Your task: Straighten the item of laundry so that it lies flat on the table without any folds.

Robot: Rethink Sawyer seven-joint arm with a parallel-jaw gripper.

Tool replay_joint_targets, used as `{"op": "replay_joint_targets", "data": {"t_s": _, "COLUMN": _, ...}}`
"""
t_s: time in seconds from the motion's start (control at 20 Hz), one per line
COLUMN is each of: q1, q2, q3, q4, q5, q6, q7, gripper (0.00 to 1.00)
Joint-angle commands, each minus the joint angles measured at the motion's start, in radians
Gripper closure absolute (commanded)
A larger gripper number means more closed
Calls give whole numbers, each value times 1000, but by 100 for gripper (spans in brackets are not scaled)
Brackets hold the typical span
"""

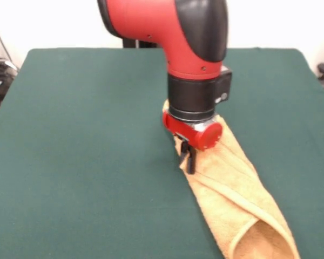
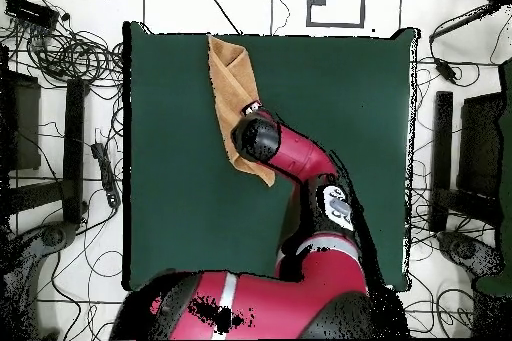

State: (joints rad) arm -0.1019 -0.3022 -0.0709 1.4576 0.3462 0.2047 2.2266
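Observation:
The golden-orange towel [image 1: 243, 194] lies folded over itself in a long narrow strip on the dark green table [image 1: 81, 140]. In the front view it runs from under the arm to the near right edge, with a looped fold at its near end. My gripper [image 1: 188, 159] points down at the strip's left edge near its far end, at table height. Its dark fingers stand close together on the towel's edge. In the overhead view the towel [image 2: 231, 77] runs from the table's [image 2: 340, 107] top edge down under my wrist, which hides the gripper.
Cables and stands [image 2: 60, 77] lie on the floor round the table. The arm's elbow and base [image 2: 320, 217] cover the table's side nearest the robot in the overhead view. Bare green felt shows left of the towel in the front view.

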Motion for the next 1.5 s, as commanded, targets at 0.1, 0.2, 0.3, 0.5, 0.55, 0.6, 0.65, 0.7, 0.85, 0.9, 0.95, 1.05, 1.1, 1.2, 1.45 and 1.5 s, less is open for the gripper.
{"op": "replay_joint_targets", "data": {"t_s": 0.1, "q1": 89, "q2": 125, "q3": 88, "q4": 36, "q5": 16, "q6": -11, "q7": 158, "gripper": 100}}
{"op": "replay_joint_targets", "data": {"t_s": 0.2, "q1": 97, "q2": 122, "q3": 80, "q4": 35, "q5": 23, "q6": -8, "q7": 164, "gripper": 100}}
{"op": "replay_joint_targets", "data": {"t_s": 0.3, "q1": 99, "q2": 111, "q3": 87, "q4": 44, "q5": 30, "q6": -3, "q7": 170, "gripper": 100}}
{"op": "replay_joint_targets", "data": {"t_s": 0.5, "q1": 166, "q2": 76, "q3": 29, "q4": 49, "q5": 71, "q6": 58, "q7": 230, "gripper": 100}}
{"op": "replay_joint_targets", "data": {"t_s": 0.55, "q1": 178, "q2": 69, "q3": 16, "q4": 48, "q5": 77, "q6": 74, "q7": 237, "gripper": 100}}
{"op": "replay_joint_targets", "data": {"t_s": 0.6, "q1": 185, "q2": 66, "q3": 8, "q4": 47, "q5": 81, "q6": 83, "q7": 238, "gripper": 100}}
{"op": "replay_joint_targets", "data": {"t_s": 0.65, "q1": 188, "q2": 67, "q3": 3, "q4": 45, "q5": 83, "q6": 83, "q7": 234, "gripper": 100}}
{"op": "replay_joint_targets", "data": {"t_s": 0.7, "q1": 190, "q2": 70, "q3": -5, "q4": 40, "q5": 81, "q6": 85, "q7": 226, "gripper": 100}}
{"op": "replay_joint_targets", "data": {"t_s": 0.85, "q1": 216, "q2": 102, "q3": -75, "q4": 0, "q5": 73, "q6": 81, "q7": 204, "gripper": 0}}
{"op": "replay_joint_targets", "data": {"t_s": 0.9, "q1": 222, "q2": 112, "q3": -94, "q4": -11, "q5": 73, "q6": 73, "q7": 206, "gripper": 0}}
{"op": "replay_joint_targets", "data": {"t_s": 0.95, "q1": 177, "q2": 107, "q3": -34, "q4": 1, "q5": 63, "q6": 62, "q7": 174, "gripper": 0}}
{"op": "replay_joint_targets", "data": {"t_s": 1.05, "q1": 154, "q2": 118, "q3": -12, "q4": -3, "q5": 51, "q6": 42, "q7": 149, "gripper": 0}}
{"op": "replay_joint_targets", "data": {"t_s": 1.1, "q1": 140, "q2": 118, "q3": 8, "q4": 4, "q5": 49, "q6": 34, "q7": 142, "gripper": 0}}
{"op": "replay_joint_targets", "data": {"t_s": 1.2, "q1": 124, "q2": 123, "q3": 36, "q4": 14, "q5": 47, "q6": 12, "q7": 139, "gripper": 0}}
{"op": "replay_joint_targets", "data": {"t_s": 1.45, "q1": 113, "q2": 135, "q3": 63, "q4": 14, "q5": 43, "q6": -15, "q7": 140, "gripper": 0}}
{"op": "replay_joint_targets", "data": {"t_s": 1.5, "q1": 121, "q2": 137, "q3": 54, "q4": 9, "q5": 39, "q6": -12, "q7": 137, "gripper": 0}}
